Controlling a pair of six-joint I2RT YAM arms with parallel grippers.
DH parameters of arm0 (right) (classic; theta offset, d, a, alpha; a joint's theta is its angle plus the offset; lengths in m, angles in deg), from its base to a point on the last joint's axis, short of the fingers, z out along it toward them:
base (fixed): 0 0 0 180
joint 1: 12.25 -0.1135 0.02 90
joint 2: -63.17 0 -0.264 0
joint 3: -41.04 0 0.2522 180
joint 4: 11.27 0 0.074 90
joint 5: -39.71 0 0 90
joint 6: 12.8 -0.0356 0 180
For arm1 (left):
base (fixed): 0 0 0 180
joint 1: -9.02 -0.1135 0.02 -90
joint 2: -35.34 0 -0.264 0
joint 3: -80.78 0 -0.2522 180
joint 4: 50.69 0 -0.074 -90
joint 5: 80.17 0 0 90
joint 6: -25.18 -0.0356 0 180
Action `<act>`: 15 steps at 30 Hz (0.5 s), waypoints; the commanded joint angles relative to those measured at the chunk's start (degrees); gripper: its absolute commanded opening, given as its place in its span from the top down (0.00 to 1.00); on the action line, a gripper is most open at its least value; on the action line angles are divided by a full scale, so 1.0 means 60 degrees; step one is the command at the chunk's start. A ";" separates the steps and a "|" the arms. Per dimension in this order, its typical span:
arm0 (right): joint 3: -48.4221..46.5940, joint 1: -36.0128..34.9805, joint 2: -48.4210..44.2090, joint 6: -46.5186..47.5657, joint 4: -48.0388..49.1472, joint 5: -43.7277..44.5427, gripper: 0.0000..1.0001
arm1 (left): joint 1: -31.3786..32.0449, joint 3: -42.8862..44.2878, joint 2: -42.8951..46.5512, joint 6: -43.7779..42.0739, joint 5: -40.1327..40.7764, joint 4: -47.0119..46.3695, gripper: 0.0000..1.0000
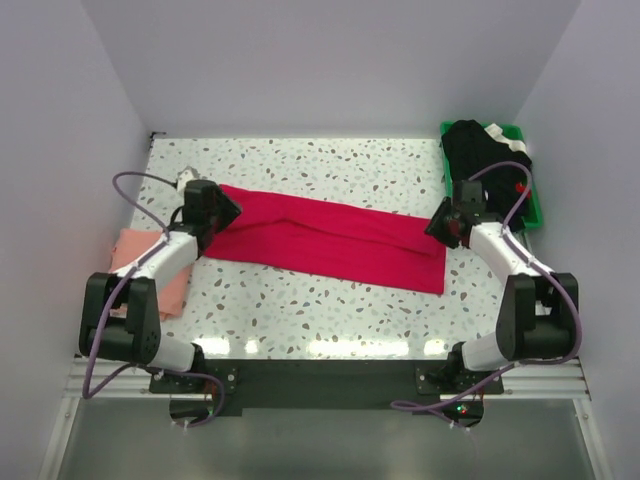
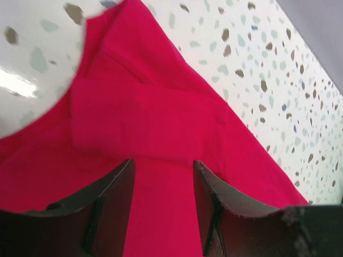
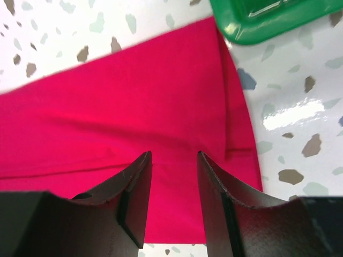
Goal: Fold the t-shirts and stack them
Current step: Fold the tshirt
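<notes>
The crimson-red t-shirt lies folded into a long band across the middle of the speckled surface. The left tool hangs over its left end and the right tool over its right end, both with jaws parted and nothing between them. The salmon-pink t-shirt lies at the left edge, partly under the left arm. The green bin sits just beyond the red shirt's right end.
</notes>
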 commanded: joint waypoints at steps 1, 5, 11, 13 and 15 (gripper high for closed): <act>0.0689 -0.0146 -0.0161 -0.0462 0.0728 -0.0534 0.57 | 0.1149 0.0566 -0.0257 0.0482 0.1356 0.0733 0.48; 0.1291 -0.0131 -0.0455 -0.0740 0.0905 -0.0533 0.56 | 0.1313 0.0580 -0.0885 0.0996 0.1505 0.0485 0.44; 0.1628 -0.0117 -0.0660 -0.1048 0.0861 -0.0533 0.55 | 0.1314 0.1312 -0.2087 0.0777 0.1066 -0.0115 0.36; 0.1672 -0.0088 -0.0734 -0.1078 0.0891 -0.0402 0.53 | 0.1299 0.1516 -0.2365 0.0776 0.1080 -0.0161 0.36; 0.1643 -0.0058 -0.0748 -0.1063 0.0861 -0.0300 0.53 | 0.1299 0.1678 -0.2498 0.0791 0.1168 0.0160 0.36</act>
